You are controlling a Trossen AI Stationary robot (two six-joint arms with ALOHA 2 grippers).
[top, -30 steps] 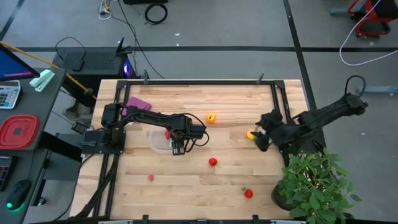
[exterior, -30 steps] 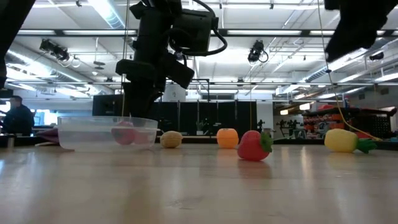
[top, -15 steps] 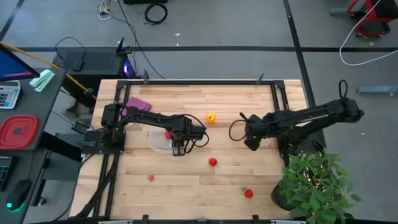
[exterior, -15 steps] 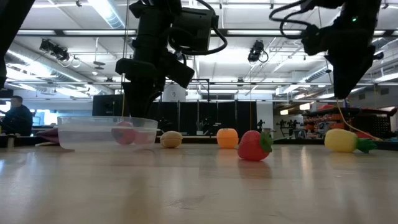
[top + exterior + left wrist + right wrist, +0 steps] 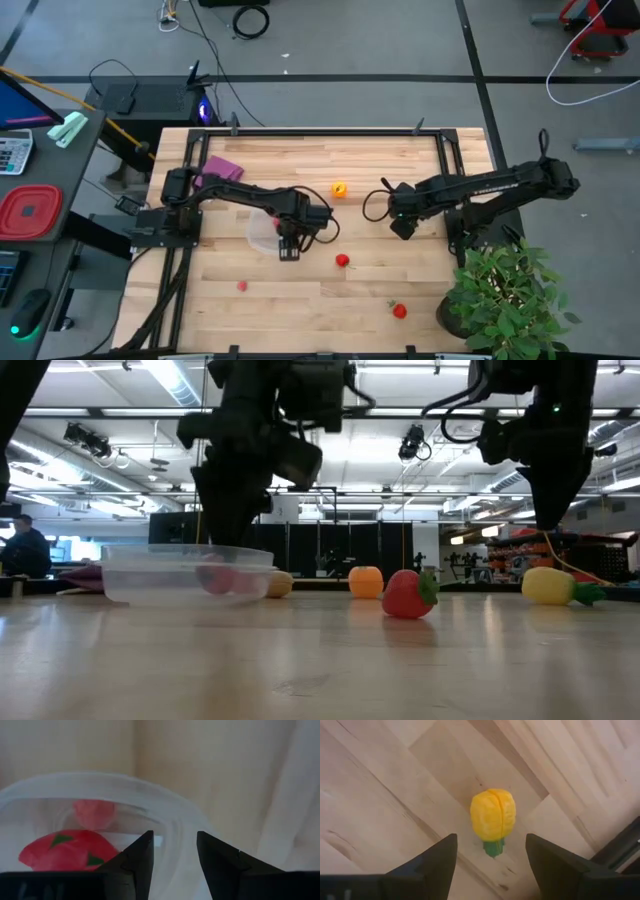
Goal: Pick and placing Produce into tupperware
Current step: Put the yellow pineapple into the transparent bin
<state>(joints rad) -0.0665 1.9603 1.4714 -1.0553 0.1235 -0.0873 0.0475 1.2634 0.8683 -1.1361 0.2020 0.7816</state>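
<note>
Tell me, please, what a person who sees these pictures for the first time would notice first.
Probably the clear tupperware left of the table's middle, with the left claw part open over its rim and red produce already inside. Next, the right claw, open, hanging above a yellow toy vegetable on the table's right part. Loose pieces lie around: an orange one farther back and a red one near the middle.

overhead, table-level, two close wrist views
</note>
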